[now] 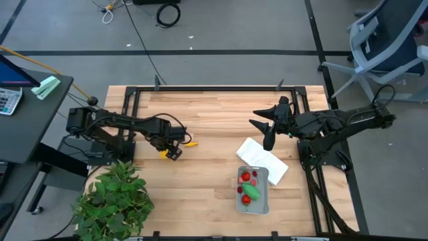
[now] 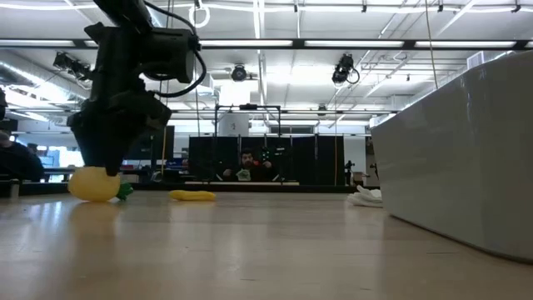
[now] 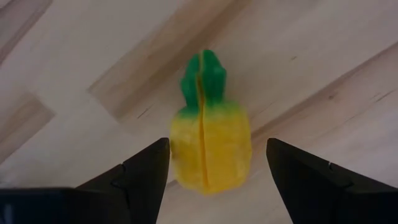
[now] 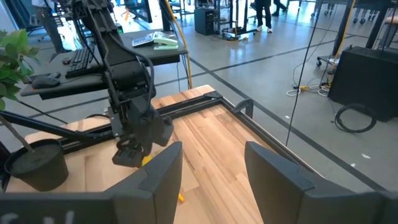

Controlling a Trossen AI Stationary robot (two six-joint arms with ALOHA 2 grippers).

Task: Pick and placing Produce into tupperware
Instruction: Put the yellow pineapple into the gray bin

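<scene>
The left pincer (image 3: 214, 171) hangs low over the pale wooden plank worktop (image 1: 207, 120), its two dark fingers spread wide on either side of a small yellow toy pineapple with a green leafy top (image 3: 208, 140). Neither finger touches the fruit, so nothing is gripped yet. The pineapple lies on its side on the worktop, well apart from the shallow pale grey rectangular plastic tupperware (image 1: 263, 204), on the side of it toward the large leafy green potted plant (image 1: 114, 197).

The main risk, as I judge it, is in the closing. The fruit is rounded and smooth-looking, and a seam runs down its middle. If the fingers meet it off-centre, it could squirt out and roll away across the worktop.

A thin orange-yellow toy piece (image 1: 190, 142) lies just beside the pineapple, on the tupperware's side of it; a careless descent or swing might knock it.

The tupperware already holds small red toy fruits (image 1: 247, 178) and a green oval one (image 1: 252, 191), so a high release could bounce the pineapple out.

The right pincer (image 4: 211, 168) waits above the worktop near the white cloth (image 1: 257, 155), fingers parted and empty; a crossing path could clip it.
</scene>
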